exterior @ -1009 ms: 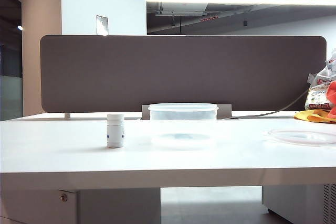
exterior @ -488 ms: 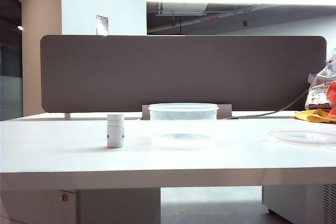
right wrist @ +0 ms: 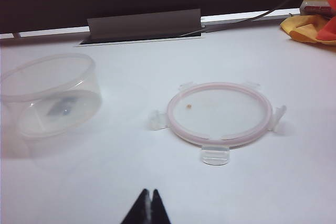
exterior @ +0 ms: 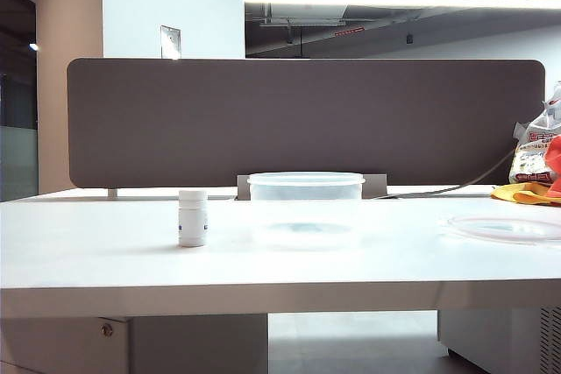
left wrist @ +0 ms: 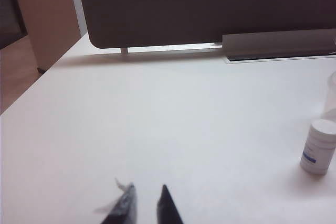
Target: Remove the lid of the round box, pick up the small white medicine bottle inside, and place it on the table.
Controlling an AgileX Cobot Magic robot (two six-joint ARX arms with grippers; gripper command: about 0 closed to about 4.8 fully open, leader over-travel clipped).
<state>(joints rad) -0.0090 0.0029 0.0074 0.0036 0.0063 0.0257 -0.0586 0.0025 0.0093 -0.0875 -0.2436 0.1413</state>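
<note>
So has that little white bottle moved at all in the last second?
No. In the exterior view the small white medicine bottle stands upright on the table, keeping the same gap to the left of the round box as before.

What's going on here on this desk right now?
Nothing is being handled. The small white plastic medicine bottle stands upright on the white table, beside the open clear round plastic tub. The translucent round lid lies flat off to the right. The left pincer, slightly parted, and the right pincer, shut, both hang empty above the table, apart from everything.
</note>
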